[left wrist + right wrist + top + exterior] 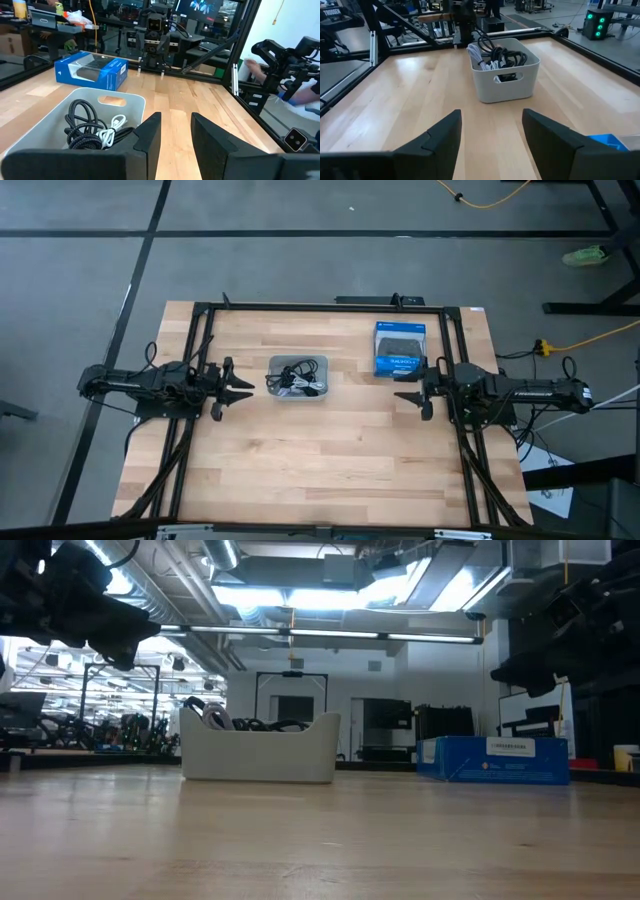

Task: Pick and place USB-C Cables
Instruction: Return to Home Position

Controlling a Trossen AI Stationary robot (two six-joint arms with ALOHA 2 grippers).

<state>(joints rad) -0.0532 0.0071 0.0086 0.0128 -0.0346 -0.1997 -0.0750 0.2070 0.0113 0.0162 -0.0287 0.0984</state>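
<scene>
Black and pale cables (297, 377) lie tangled together inside the grey tray (298, 400), none of them on the table. From the left wrist a braided black coil and a white one (90, 127) show against the tray's far wall. From the right wrist the loops (495, 55) rise a little above its rim (505, 87). How many cables are in the heap cannot be counted, since they overlap.

The left gripper (243, 387) hangs just to the left of the tray, level and pointing at it. Its jaws are parted with nothing between them (175, 117). The right gripper (408, 392) faces the tray from the far side, well apart from it. Its jaws are spread wide and hold nothing (490, 117).

At table height both arms are cut off by the upper edge and show only as dark shapes. There the tray's wall (260, 755) hides all but the tops of the coils.

A blue box (400, 348) lies flat to the right of the tray, beside the right gripper. Only a corner of it (607, 141) shows in the right wrist view.
</scene>
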